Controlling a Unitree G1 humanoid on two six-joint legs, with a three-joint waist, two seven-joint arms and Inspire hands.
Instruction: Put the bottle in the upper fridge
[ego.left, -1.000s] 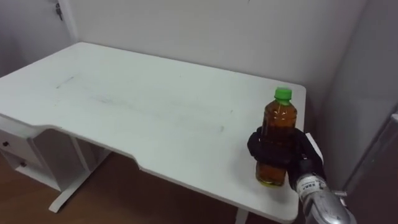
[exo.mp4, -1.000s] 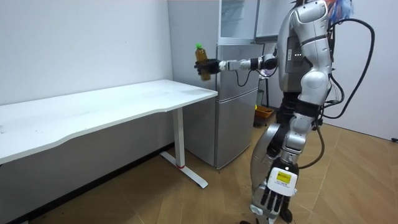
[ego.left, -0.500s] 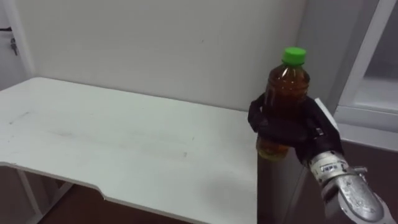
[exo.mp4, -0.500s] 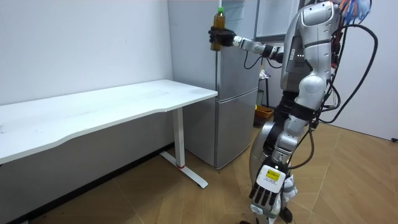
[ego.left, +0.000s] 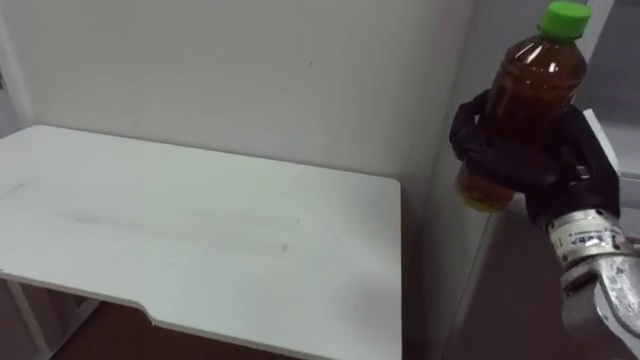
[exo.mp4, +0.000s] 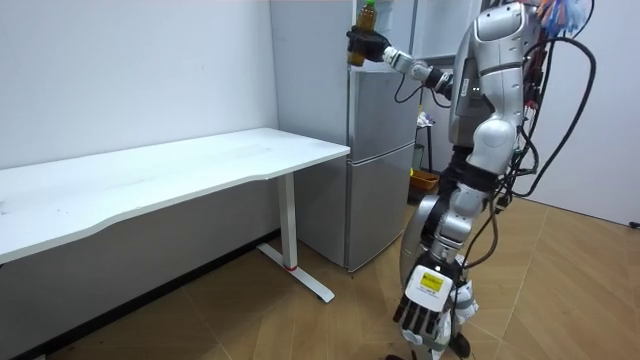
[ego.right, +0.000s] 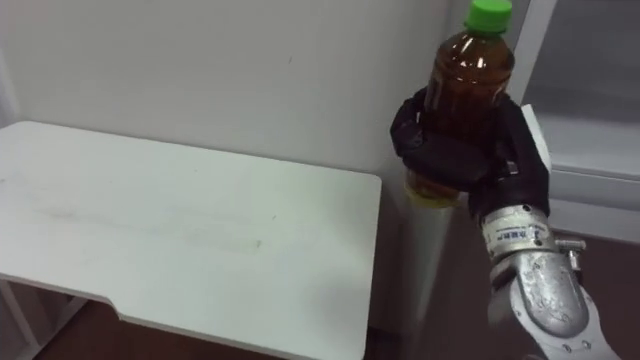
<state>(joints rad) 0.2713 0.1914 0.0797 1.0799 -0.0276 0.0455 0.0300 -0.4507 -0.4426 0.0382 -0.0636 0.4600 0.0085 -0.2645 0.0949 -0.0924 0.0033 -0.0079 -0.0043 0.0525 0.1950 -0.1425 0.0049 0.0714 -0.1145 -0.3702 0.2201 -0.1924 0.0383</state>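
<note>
- Our right hand (ego.left: 505, 160) is clenched round the bottle (ego.left: 535, 80), high at 2 o'clock by the fridge (exo.mp4: 385, 150); left hand (exo.mp4: 425, 310) hangs slack.
- We should carry it in upright, grip firm.

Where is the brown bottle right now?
The bottle is held high in the right hand, past the white table's right end, near the fridge's top.
</note>
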